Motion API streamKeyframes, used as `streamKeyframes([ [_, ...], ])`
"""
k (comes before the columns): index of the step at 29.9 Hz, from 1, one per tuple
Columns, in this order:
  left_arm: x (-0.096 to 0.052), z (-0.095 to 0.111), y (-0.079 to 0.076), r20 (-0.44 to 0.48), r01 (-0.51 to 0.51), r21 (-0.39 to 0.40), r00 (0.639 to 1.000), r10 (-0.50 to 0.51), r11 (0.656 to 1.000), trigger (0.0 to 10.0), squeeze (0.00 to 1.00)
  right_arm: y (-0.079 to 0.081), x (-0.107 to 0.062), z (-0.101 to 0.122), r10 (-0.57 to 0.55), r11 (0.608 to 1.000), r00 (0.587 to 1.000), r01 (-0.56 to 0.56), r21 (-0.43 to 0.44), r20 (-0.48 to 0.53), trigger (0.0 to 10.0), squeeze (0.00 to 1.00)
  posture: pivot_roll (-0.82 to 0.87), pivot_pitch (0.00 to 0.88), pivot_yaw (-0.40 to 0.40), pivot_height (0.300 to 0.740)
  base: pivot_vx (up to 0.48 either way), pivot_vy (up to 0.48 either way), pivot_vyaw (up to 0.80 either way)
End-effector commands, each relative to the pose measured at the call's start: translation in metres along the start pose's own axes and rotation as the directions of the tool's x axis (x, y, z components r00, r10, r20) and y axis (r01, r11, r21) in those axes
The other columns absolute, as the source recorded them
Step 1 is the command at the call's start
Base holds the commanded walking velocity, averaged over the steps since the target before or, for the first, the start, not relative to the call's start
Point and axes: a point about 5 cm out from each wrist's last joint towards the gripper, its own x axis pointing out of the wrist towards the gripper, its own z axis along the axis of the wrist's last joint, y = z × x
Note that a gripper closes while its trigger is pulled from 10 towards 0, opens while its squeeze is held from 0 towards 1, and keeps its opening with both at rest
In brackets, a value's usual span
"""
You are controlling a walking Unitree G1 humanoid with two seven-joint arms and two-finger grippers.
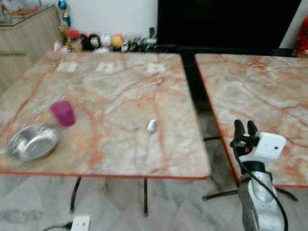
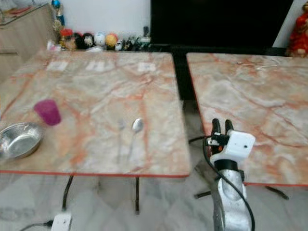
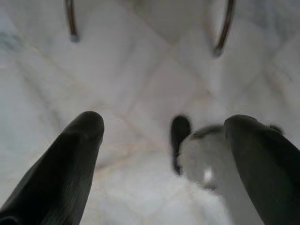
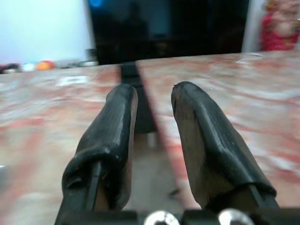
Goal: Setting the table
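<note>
On the left marble table (image 1: pixel 110 91) a steel bowl (image 1: pixel 32 141) sits near the front left corner, and a magenta cup (image 1: pixel 63 113) stands just behind it. A spoon (image 1: pixel 151 127) lies near the front middle, with a faint fork (image 1: pixel 136 139) beside it. My right gripper (image 1: pixel 245 128) is raised in the gap between the two tables, level with the front edges. Its fingers (image 4: pixel 123 117) point away from me, a little apart, with nothing between them. My left gripper (image 3: pixel 164 122) hangs open over the pale floor, holding nothing.
A second marble table (image 1: pixel 255 91) stands to the right across a narrow gap. Small toys (image 1: pixel 103 41) line the wall behind, next to a black cabinet (image 1: pixel 226 21). A wooden sideboard (image 1: pixel 24 38) is at far left. A power strip (image 1: pixel 80 223) lies on the floor.
</note>
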Motion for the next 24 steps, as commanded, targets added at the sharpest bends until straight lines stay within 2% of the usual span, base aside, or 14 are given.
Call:
streamKeyframes([
  [1,0.000,-0.005,-0.006,-0.015,0.012,-0.012,1.000,-0.012,1.000,10.0,0.00,-0.013,-0.005,0.004,-0.054,0.998,0.998,0.055,-0.040,0.022,10.0,0.00,0.03,0.020,-0.046,0.740,0.000,0.000,0.00],
  [5,0.000,-0.005,-0.006,-0.014,0.012,-0.013,1.000,-0.012,1.000,10.0,0.00,-0.022,-0.015,0.000,-0.102,0.991,0.995,0.104,-0.082,0.020,10.0,0.00,0.03,0.022,-0.050,0.740,0.000,0.000,0.00],
  [8,0.000,-0.005,-0.006,-0.016,0.011,-0.016,1.000,-0.011,1.000,10.0,0.00,-0.034,-0.033,0.001,-0.151,0.973,0.987,0.158,-0.170,0.048,10.0,0.00,0.03,0.024,-0.053,0.740,0.000,0.000,0.00],
  [9,0.000,-0.005,-0.006,-0.016,0.011,-0.016,1.000,-0.011,1.000,10.0,0.00,-0.034,-0.033,0.001,-0.151,0.973,0.987,0.158,-0.170,0.048,10.0,0.00,0.03,0.024,-0.053,0.740,0.000,0.000,0.00],
  [12,-0.001,-0.006,-0.006,-0.019,0.011,-0.013,1.000,-0.011,1.000,10.0,0.00,-0.050,-0.054,0.002,-0.255,0.946,0.966,0.259,-0.194,0.050,10.0,0.00,0.03,0.027,-0.055,0.740,0.000,0.000,0.00],
  [13,-0.001,-0.006,-0.006,-0.019,0.011,-0.013,1.000,-0.011,1.000,10.0,0.00,-0.050,-0.054,0.002,-0.255,0.946,0.966,0.259,-0.194,0.050,10.0,0.00,0.03,0.027,-0.055,0.740,0.000,0.000,0.00],
  [18,-0.001,-0.006,-0.006,-0.019,0.012,-0.011,1.000,-0.013,1.000,10.0,0.00,-0.053,-0.092,-0.020,-0.283,0.934,0.956,0.256,-0.250,-0.077,10.0,0.00,0.02,0.031,-0.062,0.740,0.000,0.000,0.00],
  [22,-0.001,-0.006,-0.006,-0.018,0.014,-0.010,1.000,-0.014,1.000,10.0,0.00,-0.063,-0.112,-0.032,-0.398,0.893,0.908,0.350,-0.284,-0.132,10.0,0.00,0.02,0.031,-0.066,0.740,0.000,0.000,0.00],
  [23,-0.001,-0.006,-0.006,-0.017,0.014,-0.010,1.000,-0.014,1.000,10.0,0.00,-0.071,-0.119,-0.042,-0.478,0.863,0.860,0.423,-0.277,-0.177,10.0,0.00,0.02,0.031,-0.066,0.740,0.000,0.000,0.00],
  [24,-0.001,-0.006,-0.007,-0.017,0.014,-0.010,1.000,-0.014,1.000,10.0,0.00,-0.075,-0.123,-0.049,-0.515,0.850,0.831,0.462,-0.253,-0.211,10.0,0.00,0.02,0.030,-0.065,0.740,0.000,0.000,0.00],
])
